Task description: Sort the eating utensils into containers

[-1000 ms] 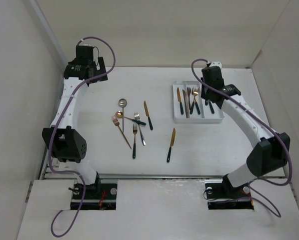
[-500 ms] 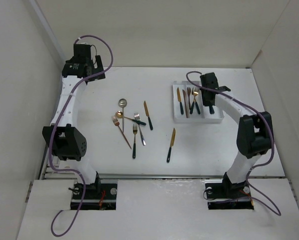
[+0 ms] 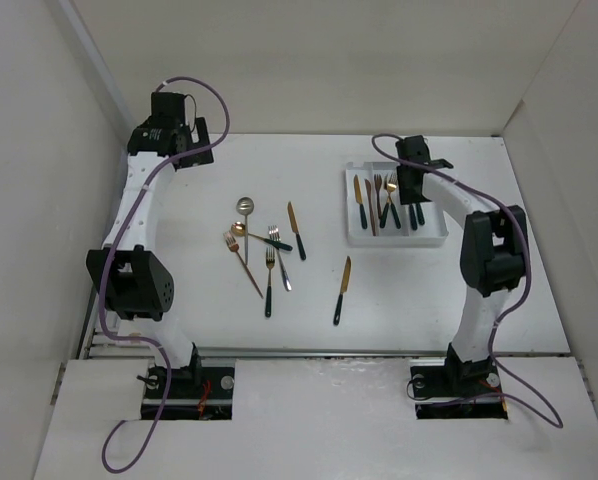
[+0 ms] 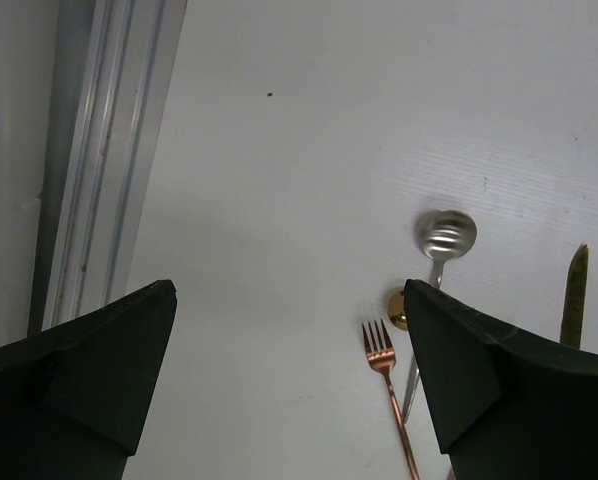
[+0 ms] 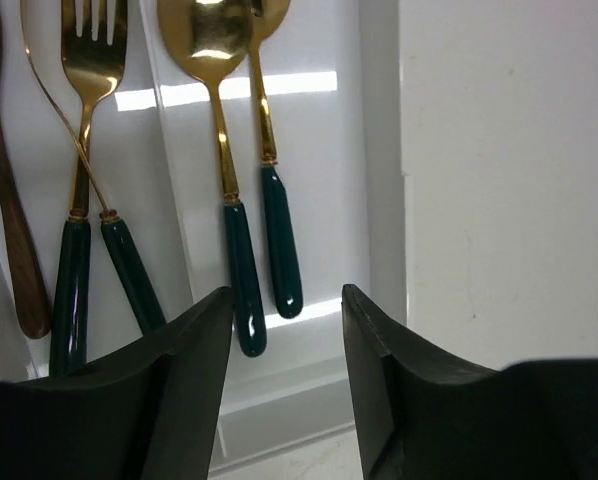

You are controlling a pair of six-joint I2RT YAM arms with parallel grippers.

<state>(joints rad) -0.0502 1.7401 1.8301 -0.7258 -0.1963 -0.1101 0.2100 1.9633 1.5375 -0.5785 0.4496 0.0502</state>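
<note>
The white tray (image 3: 434, 236) holds a teal-handled knife (image 3: 359, 203), a copper knife (image 3: 371, 208), forks (image 3: 387, 198) and two gold teal-handled spoons (image 5: 222, 150) in its right compartment. My right gripper (image 3: 411, 186) hangs open and empty over the spoon handles, as the right wrist view (image 5: 284, 295) shows. Loose on the table lie a silver spoon (image 3: 244, 206), gold spoon (image 3: 238, 228), copper fork (image 3: 245, 264), silver fork (image 3: 278, 252), gold fork (image 3: 269, 280) and two knives (image 3: 295, 229) (image 3: 341, 290). My left gripper (image 3: 193, 150) is open and empty at the far left, above bare table (image 4: 289, 290).
The left wrist view shows the silver spoon (image 4: 445, 236), copper fork (image 4: 386, 362), a knife tip (image 4: 574, 296) and a metal rail (image 4: 99, 160) along the table's left edge. White walls enclose the table on three sides. The tray rim (image 5: 379, 150) lies under my right finger.
The right arm's elbow has swung in from the right toward the tray, with the gripper staying over the right compartment. The left gripper has barely shifted. A gold spoon has been lowered into that compartment and let go; the other utensils have not moved.
</note>
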